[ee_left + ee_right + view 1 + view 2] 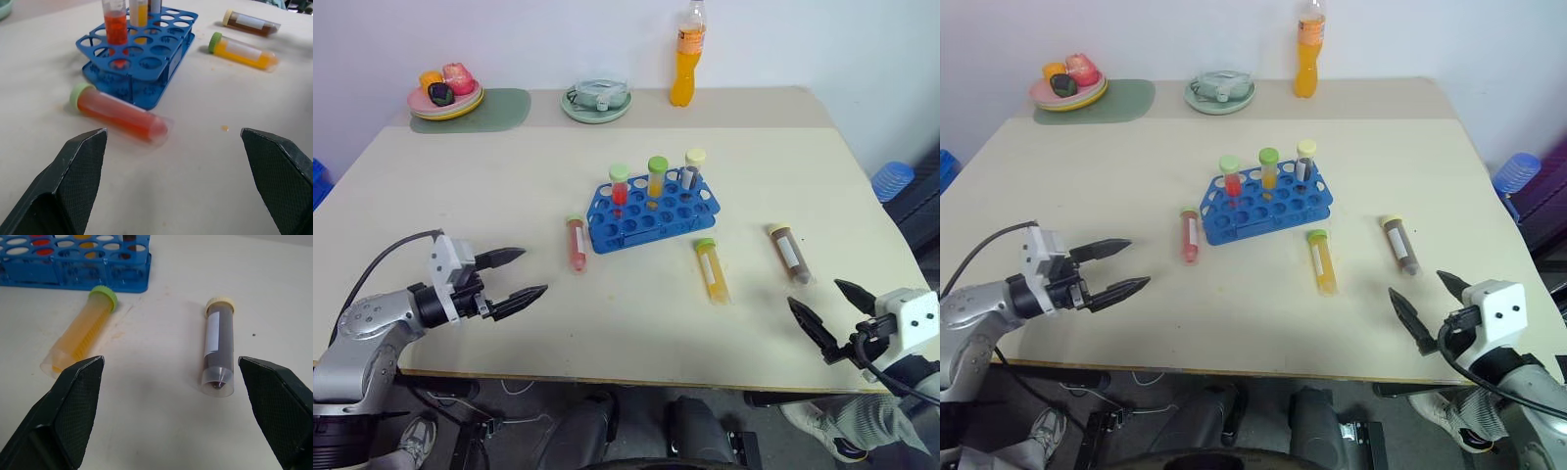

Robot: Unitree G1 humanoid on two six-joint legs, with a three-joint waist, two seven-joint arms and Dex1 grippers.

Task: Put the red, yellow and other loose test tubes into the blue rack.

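The blue rack (651,208) stands near the middle of the beige table (440,196), set at a slight angle, with three capped tubes upright in its far row: a red-filled tube (620,183) with a green cap, an orange-filled tube (657,176) with a green cap, and a grey-looking tube (693,168) with a pale yellow cap. Three tubes lie loose on the table. The red tube (576,243) lies just beside the rack's left end, green cap pointing away from the robot. The yellow tube (712,269) lies near the rack's front right corner, green cap toward the rack. The brown tube (788,253) (white label on its side, pale cap) lies further right, apart from the yellow one and roughly parallel to it. The left gripper (517,276) hovers over the table's near left part, fingers spread wide and empty, pointing toward the red tube but well short of it. The right gripper (832,307) sits at the table's near right edge, fingers likewise spread wide and holding nothing; in its wrist view the yellow and brown tubes lie ahead of the fingers, neither touched. At the table's far side stand a stack of plates with toy fruit (445,94) on a green mat (499,108), a pale green dish (596,99), and a bottle of orange drink (685,61). A blue object (893,180) shows beyond the table's right edge; what it is cannot be determined.
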